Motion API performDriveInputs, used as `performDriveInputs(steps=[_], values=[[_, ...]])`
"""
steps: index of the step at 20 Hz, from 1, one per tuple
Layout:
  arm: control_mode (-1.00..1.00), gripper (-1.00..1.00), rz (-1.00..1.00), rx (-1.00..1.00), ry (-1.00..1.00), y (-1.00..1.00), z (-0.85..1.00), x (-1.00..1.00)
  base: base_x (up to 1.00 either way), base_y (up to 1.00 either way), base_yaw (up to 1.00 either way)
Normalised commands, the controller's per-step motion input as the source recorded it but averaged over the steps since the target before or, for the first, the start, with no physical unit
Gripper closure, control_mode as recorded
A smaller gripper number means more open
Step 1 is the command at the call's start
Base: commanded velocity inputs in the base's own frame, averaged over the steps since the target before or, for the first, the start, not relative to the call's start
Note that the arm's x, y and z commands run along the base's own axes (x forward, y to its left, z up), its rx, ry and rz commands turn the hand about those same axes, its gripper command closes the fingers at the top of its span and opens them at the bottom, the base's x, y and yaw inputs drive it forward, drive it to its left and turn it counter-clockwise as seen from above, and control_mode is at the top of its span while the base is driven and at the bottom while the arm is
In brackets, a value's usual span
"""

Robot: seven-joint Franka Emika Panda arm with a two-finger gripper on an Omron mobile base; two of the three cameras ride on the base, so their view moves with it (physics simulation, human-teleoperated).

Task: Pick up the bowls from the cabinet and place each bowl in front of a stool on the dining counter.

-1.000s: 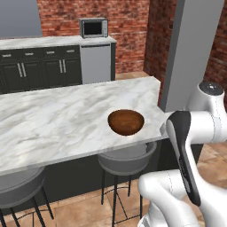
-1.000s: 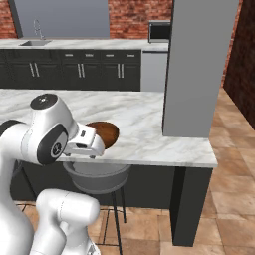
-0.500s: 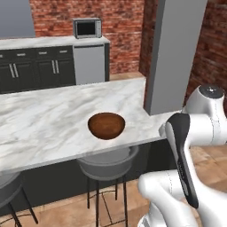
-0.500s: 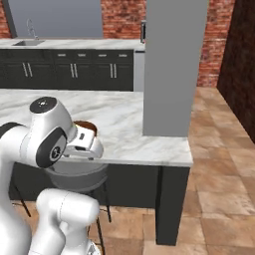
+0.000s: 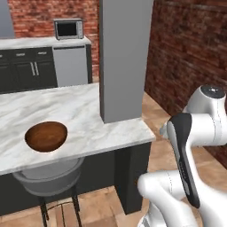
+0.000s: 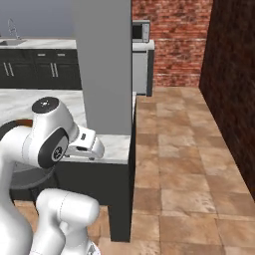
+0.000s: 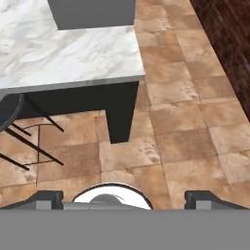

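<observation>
Red brick walls [image 5: 186, 53], tan tiled floor [image 6: 184, 179], grey square pillar [image 5: 124, 57], microwave [image 5: 68, 29] over grey appliance

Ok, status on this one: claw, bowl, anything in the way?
Claw open, empty, over floor tiles. Reddish-brown bowl set on dining counter, stool below it. Grey pillar stands on the counter's end, right of the bowl.

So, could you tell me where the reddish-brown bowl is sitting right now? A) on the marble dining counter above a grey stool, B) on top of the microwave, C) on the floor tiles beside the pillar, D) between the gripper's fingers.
A: in the left base view the reddish-brown bowl rests on the dining counter, near its front edge, directly above the stool.
</observation>
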Motion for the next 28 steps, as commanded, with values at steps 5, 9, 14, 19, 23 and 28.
performDriveInputs(steps=[5,9,14,19,23,28], values=[[1.00,-1.00,0.00,0.00,0.00,0.00,0.00,0.00,0.16,-1.00,0.00],[1.00,-1.00,0.00,0.00,0.00,0.00,0.00,0.00,0.00,-1.00,0.00],[1.00,-1.00,0.00,0.00,0.00,0.00,0.00,0.00,0.14,-1.00,0.02],[1.00,-1.00,0.00,0.00,0.00,0.00,0.00,0.00,0.34,-0.84,0.24],[1.00,-1.00,0.00,0.00,0.00,0.00,0.00,0.00,0.78,-0.37,0.25],[1.00,-1.00,0.00,0.00,0.00,0.00,0.00,0.00,1.00,-0.01,0.16]])
